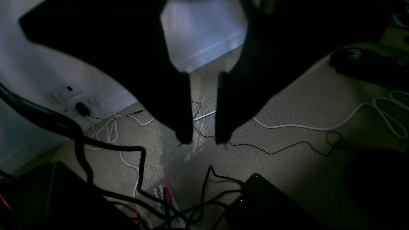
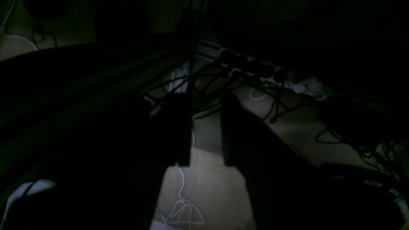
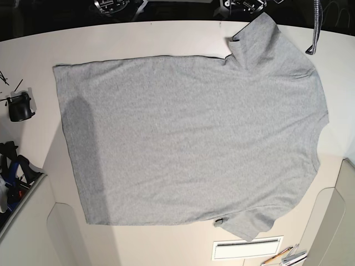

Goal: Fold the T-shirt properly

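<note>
T-shirt (image 3: 188, 144) flat, plain side up | left end effector (image 1: 204, 140), right end effector (image 2: 206, 164) parted, empty, silhouetted

The T-shirt (image 3: 191, 141) lies flat across most of the table (image 3: 166, 36), nothing on top of it. Bare table rings the T-shirt. A black clamp (image 3: 19, 106) sits left of the T-shirt; pens (image 3: 285, 256) lie below it.

one T-shirt (image 3: 188, 138), one table (image 3: 166, 33), two hands (image 1: 204, 140) (image 2: 206, 163)
</note>
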Action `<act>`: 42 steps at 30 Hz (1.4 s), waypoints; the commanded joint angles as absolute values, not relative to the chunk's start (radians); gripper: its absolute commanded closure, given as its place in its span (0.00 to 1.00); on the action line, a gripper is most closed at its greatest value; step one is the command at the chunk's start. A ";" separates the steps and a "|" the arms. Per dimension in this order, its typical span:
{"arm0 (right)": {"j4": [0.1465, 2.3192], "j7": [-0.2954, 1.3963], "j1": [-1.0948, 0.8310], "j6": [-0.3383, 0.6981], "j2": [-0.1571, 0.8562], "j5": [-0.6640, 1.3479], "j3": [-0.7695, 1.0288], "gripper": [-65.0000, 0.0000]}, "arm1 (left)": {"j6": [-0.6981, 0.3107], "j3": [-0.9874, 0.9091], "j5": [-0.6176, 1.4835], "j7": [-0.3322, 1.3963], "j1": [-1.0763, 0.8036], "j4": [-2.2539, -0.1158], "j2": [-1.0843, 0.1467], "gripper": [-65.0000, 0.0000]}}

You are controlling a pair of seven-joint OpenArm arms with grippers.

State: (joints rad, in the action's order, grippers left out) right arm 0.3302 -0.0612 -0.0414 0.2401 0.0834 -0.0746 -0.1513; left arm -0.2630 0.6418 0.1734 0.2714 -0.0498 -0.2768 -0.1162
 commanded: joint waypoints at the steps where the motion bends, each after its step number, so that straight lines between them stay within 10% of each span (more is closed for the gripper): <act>1: 0.339 -0.075 -0.042 0.247 0.088 -0.068 -0.153 0.77 | -0.273 0.640 0.175 0.284 -0.050 -0.282 -0.120 0.80; 34: 0.377 -0.075 -0.136 0.251 0.147 -0.072 -0.153 0.77 | -0.307 0.633 0.255 0.320 -0.199 -0.384 -0.241 0.80; 42: 0.464 -0.075 -0.218 0.350 0.215 -0.066 -0.153 0.77 | -0.398 0.334 0.323 0.435 -0.310 -0.489 -0.253 0.80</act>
